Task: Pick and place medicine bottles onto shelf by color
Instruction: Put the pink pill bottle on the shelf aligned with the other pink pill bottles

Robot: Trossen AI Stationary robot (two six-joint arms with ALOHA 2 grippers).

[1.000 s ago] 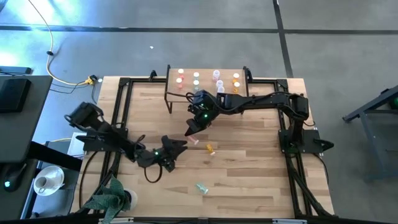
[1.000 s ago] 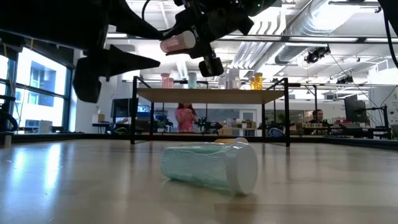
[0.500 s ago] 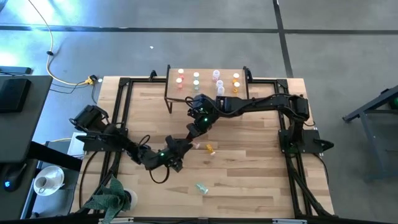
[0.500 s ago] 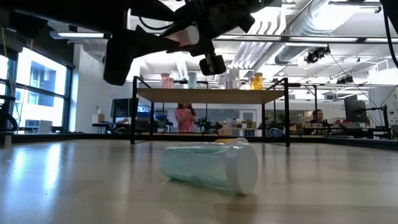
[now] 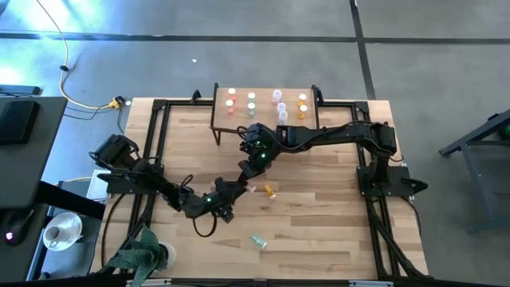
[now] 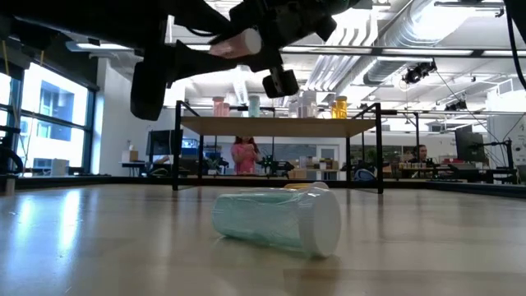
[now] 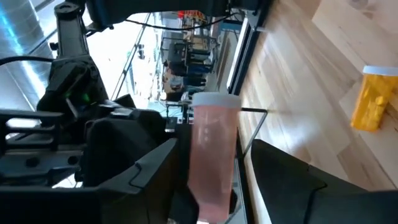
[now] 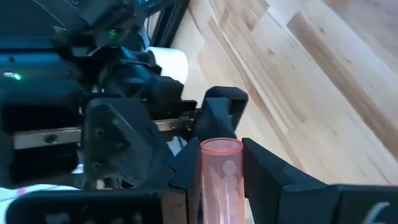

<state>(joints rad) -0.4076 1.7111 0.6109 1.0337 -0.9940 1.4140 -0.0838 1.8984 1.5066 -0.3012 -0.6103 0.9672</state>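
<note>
A pink medicine bottle with a white cap hangs in the air over the middle of the table, with my right gripper shut on it. My left gripper is open, level with the bottle, one finger on either side of its capless end. An orange bottle and a pale green one lie on their sides on the table. The shelf stands at the far edge with several bottles upright on it, grouped by colour. My right gripper pinches the pink bottle's sides between its two fingers, which lie along the bottle. The capless pink end sticks out past the fingertips. The bottle lies about level, clear of the table. Whether my left gripper touches the bottle, I cannot tell.
Black frame rails run along the table's left and right sides. A potted plant stands at the near left corner. People show in the room behind the shelf.
My left gripper has moved only a little, and its fingers now stand around the bottle's free end. My right gripper has kept hold of the bottle and shifted only a little.
</note>
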